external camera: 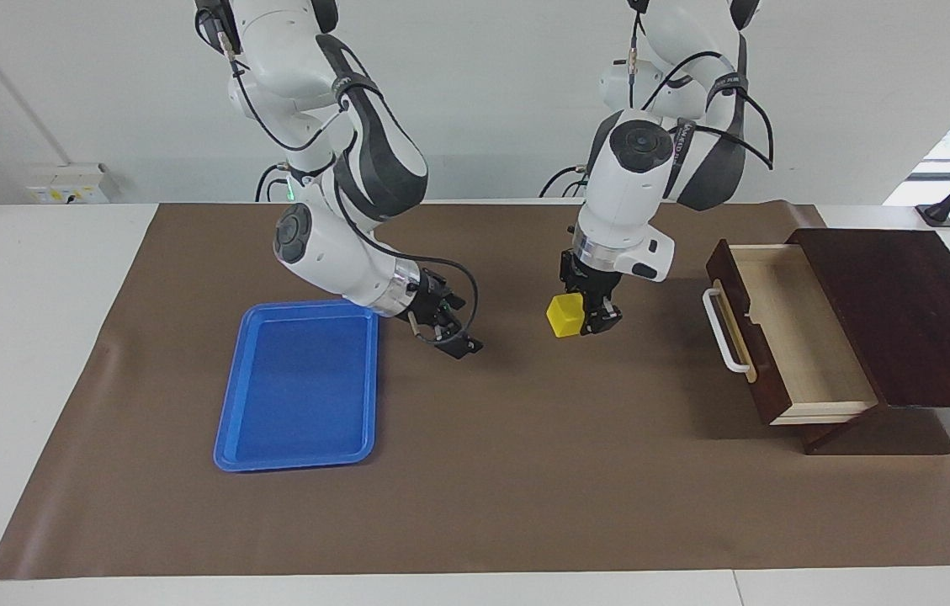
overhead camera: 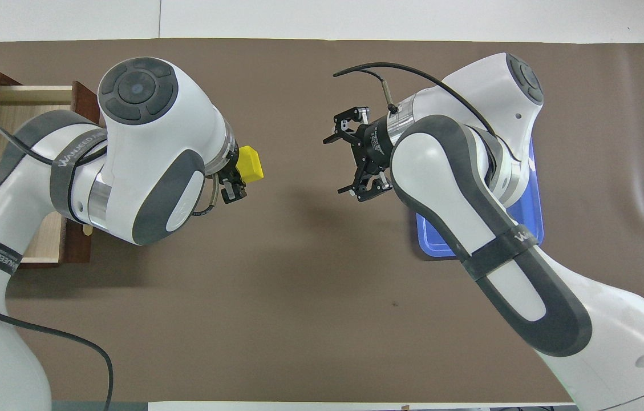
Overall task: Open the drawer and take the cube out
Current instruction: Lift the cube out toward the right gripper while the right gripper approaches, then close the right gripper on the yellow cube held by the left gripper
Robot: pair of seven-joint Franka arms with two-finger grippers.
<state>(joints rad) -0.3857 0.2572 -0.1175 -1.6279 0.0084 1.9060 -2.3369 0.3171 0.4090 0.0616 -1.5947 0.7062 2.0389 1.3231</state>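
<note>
The dark wooden drawer (external camera: 786, 337) stands pulled out of its box at the left arm's end of the table, its pale inside bare; part of the drawer (overhead camera: 31, 97) shows past the left arm. My left gripper (external camera: 582, 318) (overhead camera: 242, 174) is shut on the yellow cube (external camera: 565, 316) (overhead camera: 251, 164) and holds it over the brown mat, between the drawer's front and the table's middle. My right gripper (external camera: 459, 324) (overhead camera: 337, 165) hangs open over the mat beside the blue tray, its fingers pointing toward the cube with a gap between them.
A flat blue tray (external camera: 298, 387) (overhead camera: 530, 222) lies on the mat toward the right arm's end, with nothing in it. The drawer's white bar handle (external camera: 725, 330) sticks out toward the table's middle. A brown mat (external camera: 491, 471) covers the table.
</note>
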